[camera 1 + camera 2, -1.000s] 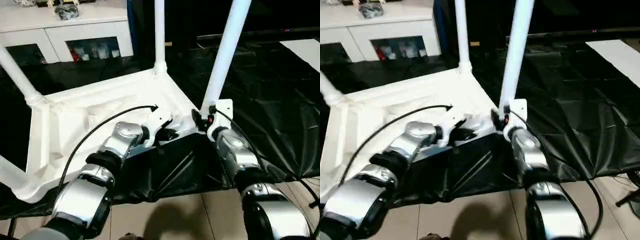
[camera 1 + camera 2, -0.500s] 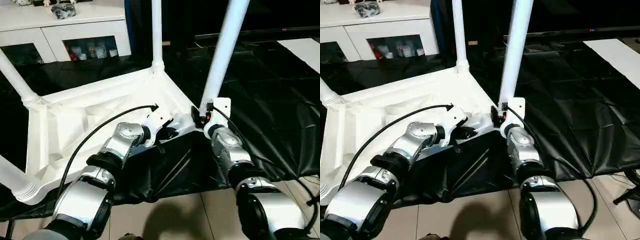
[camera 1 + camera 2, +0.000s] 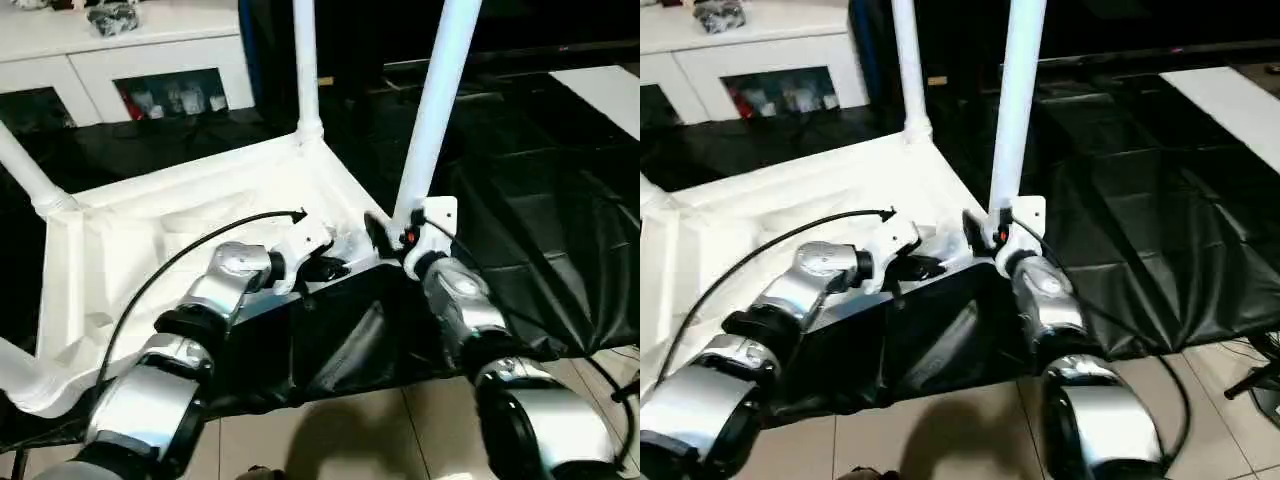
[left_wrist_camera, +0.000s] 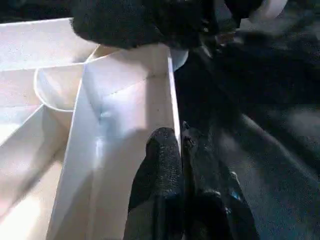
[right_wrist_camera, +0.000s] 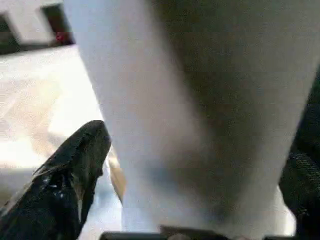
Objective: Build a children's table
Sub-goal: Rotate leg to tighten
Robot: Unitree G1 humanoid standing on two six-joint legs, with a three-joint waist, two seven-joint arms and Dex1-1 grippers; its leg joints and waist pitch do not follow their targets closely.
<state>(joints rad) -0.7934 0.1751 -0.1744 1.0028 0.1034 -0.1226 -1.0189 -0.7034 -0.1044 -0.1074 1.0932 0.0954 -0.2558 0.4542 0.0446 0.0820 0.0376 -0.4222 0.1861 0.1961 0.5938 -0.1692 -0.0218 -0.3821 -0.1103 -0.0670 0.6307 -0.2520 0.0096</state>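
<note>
The white tabletop (image 3: pixel 180 230) lies upside down on a black sheet, ribbed underside up. Three legs stand in corner sockets: one at the far left (image 3: pixel 30 170), one at the far corner (image 3: pixel 305 70), one at the near right corner (image 3: pixel 435 110). A fourth leg (image 3: pixel 15 370) leans out of the near left corner. My right gripper (image 3: pixel 400 228) is open around the base of the near right leg (image 5: pixel 200 100), one finger (image 5: pixel 75 175) on each side and apart from it. My left gripper (image 4: pixel 181 150) is shut, lying along the tabletop's rim (image 4: pixel 171 90) next to that corner.
A white cabinet with glass doors (image 3: pixel 130 70) stands at the far left. A flat white board (image 3: pixel 605 90) lies at the far right. The black sheet (image 3: pixel 540 200) is wrinkled to the right of the table. Tiled floor (image 3: pixel 350 440) lies in front.
My right gripper's fingers have spread away from the near right leg. The left gripper has stayed shut at the rim. The head camera has shifted a little.
</note>
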